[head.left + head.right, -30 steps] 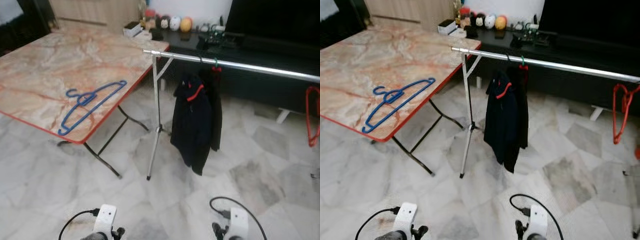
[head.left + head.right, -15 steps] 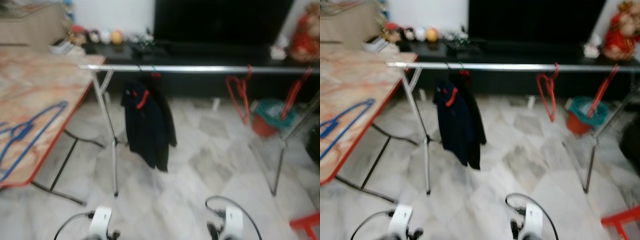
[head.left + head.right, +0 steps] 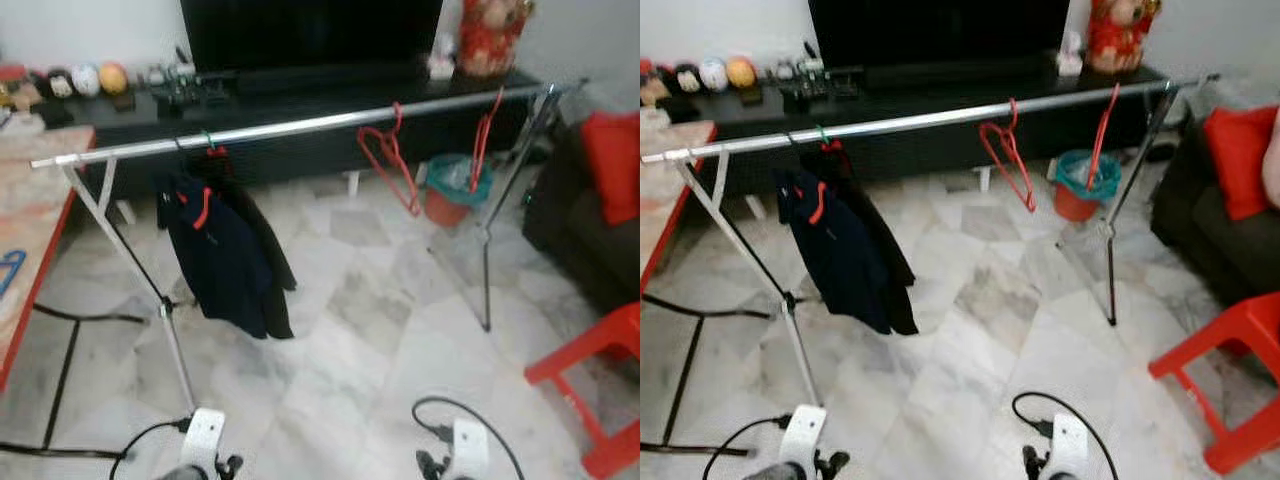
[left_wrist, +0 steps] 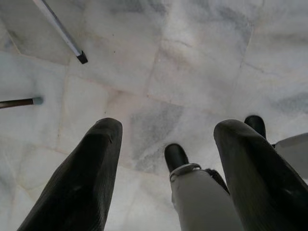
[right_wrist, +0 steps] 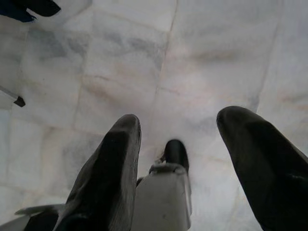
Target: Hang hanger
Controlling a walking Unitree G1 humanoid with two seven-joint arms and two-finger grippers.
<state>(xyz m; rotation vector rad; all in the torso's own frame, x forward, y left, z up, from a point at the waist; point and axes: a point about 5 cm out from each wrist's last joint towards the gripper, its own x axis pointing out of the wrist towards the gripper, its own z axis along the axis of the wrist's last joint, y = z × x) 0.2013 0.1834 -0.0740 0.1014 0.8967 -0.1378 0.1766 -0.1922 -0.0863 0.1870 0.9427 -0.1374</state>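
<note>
A silver clothes rail [image 3: 300,125] on thin legs runs across the room ahead of me. A dark jacket [image 3: 225,255] hangs near its left end on a hanger with a green hook. Two empty red hangers [image 3: 388,160] [image 3: 487,125] hang farther right. A sliver of a blue hanger [image 3: 8,270] lies on the marble-topped table [image 3: 25,215] at the far left edge. Both arms hang low over the floor. My left gripper [image 4: 168,126] is open and holds nothing. My right gripper [image 5: 180,119] is also open and empty above the tiles.
A black TV stand [image 3: 300,90] with small ornaments lines the back wall. A teal-lined red bin [image 3: 455,185] stands behind the rail. A dark sofa with a red cushion [image 3: 612,165] and a red stool [image 3: 590,390] stand at the right. Pale marble floor [image 3: 350,330] lies before me.
The camera has swung to the right: table and blue hanger slid to the left edge, while the rail's right end, bin, sofa and red stool came into view. Both arms still hang.
</note>
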